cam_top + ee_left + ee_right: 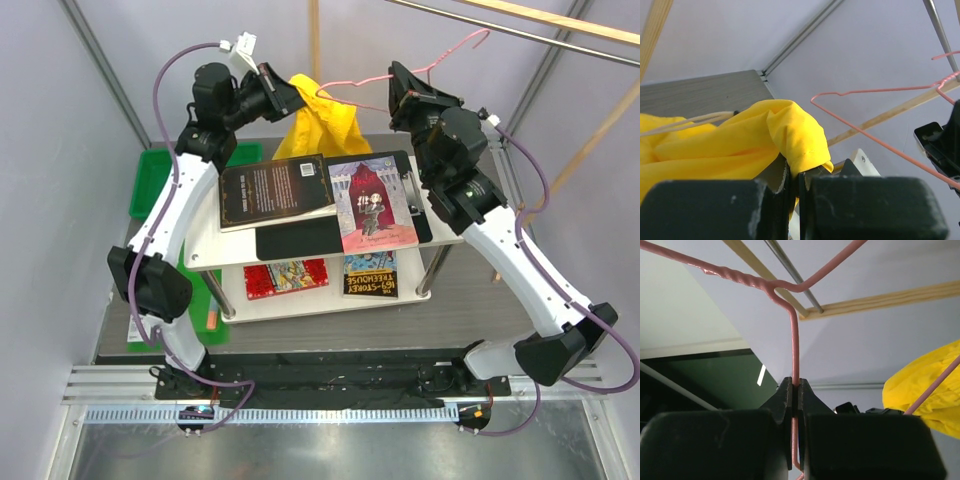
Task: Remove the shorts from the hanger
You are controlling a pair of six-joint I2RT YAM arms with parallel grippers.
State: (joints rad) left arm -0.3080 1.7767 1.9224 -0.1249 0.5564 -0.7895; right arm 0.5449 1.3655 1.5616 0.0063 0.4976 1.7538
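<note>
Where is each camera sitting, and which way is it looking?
Top camera: up high behind the robot, looking down on the white two-shelf table; the left arm and right arm show whole.
Left wrist camera: on the left arm, looking roughly level past the left tool, shut on the bright yellow fabric shorts.
Right wrist camera: on the right arm, looking upward past the right tool, shut on the thin pink wire hanger.
Shared: both wrist views show the shorts and hanger.
</note>
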